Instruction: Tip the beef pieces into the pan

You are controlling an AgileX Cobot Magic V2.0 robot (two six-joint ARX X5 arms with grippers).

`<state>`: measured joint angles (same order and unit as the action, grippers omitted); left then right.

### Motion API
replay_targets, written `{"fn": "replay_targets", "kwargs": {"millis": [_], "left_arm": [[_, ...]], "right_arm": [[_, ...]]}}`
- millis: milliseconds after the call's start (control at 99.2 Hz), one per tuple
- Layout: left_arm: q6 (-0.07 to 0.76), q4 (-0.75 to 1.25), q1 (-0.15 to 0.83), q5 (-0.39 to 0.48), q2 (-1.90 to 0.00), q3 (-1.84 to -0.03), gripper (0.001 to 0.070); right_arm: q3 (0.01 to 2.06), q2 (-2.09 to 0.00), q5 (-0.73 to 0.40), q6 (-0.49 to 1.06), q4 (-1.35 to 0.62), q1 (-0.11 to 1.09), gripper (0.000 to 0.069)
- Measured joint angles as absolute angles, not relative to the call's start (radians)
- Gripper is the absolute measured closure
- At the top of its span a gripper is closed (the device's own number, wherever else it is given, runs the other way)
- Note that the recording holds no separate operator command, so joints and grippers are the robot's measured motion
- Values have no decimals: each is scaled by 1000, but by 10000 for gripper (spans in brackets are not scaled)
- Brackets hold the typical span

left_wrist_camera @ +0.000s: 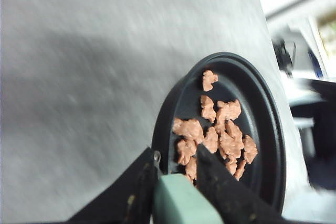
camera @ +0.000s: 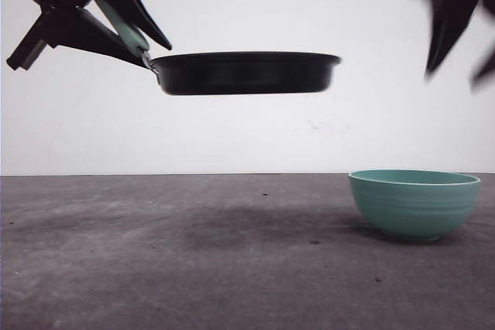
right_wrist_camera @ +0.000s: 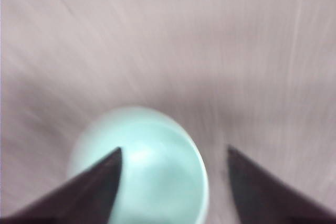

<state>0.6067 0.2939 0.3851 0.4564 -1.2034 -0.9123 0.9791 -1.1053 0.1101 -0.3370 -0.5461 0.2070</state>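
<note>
We judge the pour itself to be done: the beef pieces [left_wrist_camera: 215, 135] lie heaped inside the pan [camera: 246, 73], and the teal bowl [camera: 414, 202] stands upright on the grey surface [camera: 155, 260] at the front view's right, looking empty in the blurred right wrist view.

Our left gripper [camera: 116, 32] is clamped on the pan's mint-green handle [left_wrist_camera: 181, 203], one finger on each side of it, and holds the pan in the air well above the surface. The pan sits level, its open side up. Its long axis, handle to far rim, runs across the front view, with the handle pointing to the left and slanting upward into the gripper, and the round body reaching toward the middle. The beef sits mostly in the half of the pan nearer the handle.

Our right gripper [camera: 456, 25] hangs above the bowl with its fingers spread wide and nothing between them.

What remains, as we see it, is to lower the pan and set it down flat. That calls for keeping it level so the loose chunks do not slide toward the rim, and for choosing a spot left of the bowl.
</note>
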Motion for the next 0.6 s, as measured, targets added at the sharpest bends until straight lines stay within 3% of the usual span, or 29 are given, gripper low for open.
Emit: {"fn": "replay_targets", "kwargs": {"millis": [61,141,353,595], "left_arm": [[597,276,365,442,-1219,-915,604],[592,261,339,432,-1261,-916,604],[562,264,316,426,-1417,-916,604],[498,267,319,426,-1540,-916,604]], "right_arm": [[981,-1003,117,-336,-540,226,608],[981,-875,121,-336,-539,259,656],[982,-648,120,-337,-626,317,676],[982,-538,54,-337,-857,320,676]]}}
